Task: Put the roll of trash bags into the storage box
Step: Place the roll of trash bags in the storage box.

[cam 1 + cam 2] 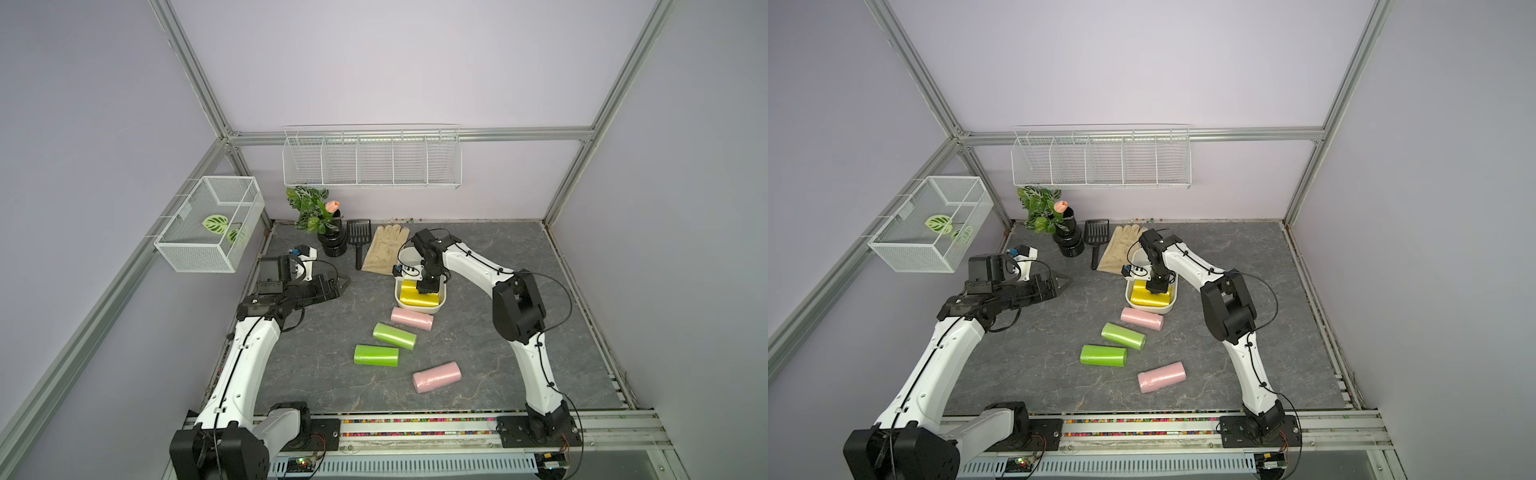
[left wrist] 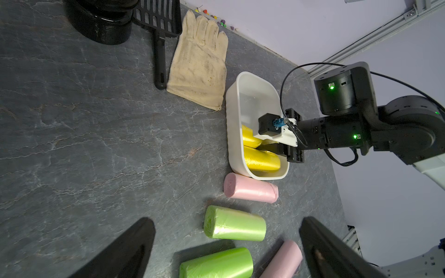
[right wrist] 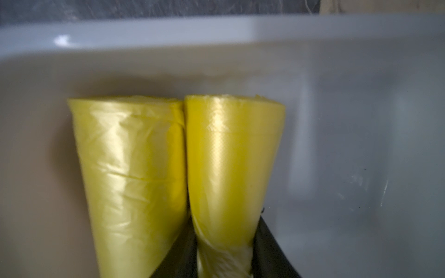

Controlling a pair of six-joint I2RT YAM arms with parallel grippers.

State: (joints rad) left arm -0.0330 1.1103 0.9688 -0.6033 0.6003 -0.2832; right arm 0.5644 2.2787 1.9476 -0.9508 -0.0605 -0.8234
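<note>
Where the task's roll lies: the glossy yellow plastic roll of trash bags (image 3: 231, 168) is down inside the plain white smooth-walled storage box (image 1: 417, 310). It lies level with, and touching, a second yellow roll (image 1: 417, 299) on its near side. The box's far half is bare.
Right gripper (image 1: 428, 286): lowered into the box, with black fingers (image 3: 269, 248) pressed on both sides of the roll's end, which is squeezed narrower there. It is grasping the roll, not yet let go.
Left gripper (image 1: 341, 284): spread wide and empty, over the left of the table, well apart from the box.
Step, by my judgement: placement is done except for the release and the lift out.
Loose on the table: a pink roll (image 1: 412, 319) lies just beside the box's near wall. Two green rolls (image 1: 394, 336) and another pink roll (image 1: 437, 377) lie nearer.
Risk, early lift: slick film clinging to the pads could drag the roll back out.
Risk, wide opening: the finger wedged between the two yellow rolls could shove the neighbour. The light box might then slide into the pink roll.
Risk, tilted exit: the wrist could catch the rim and tip the box.
Bystander: a cream fabric glove (image 1: 384, 249) lies just beside the box's far left.
</note>
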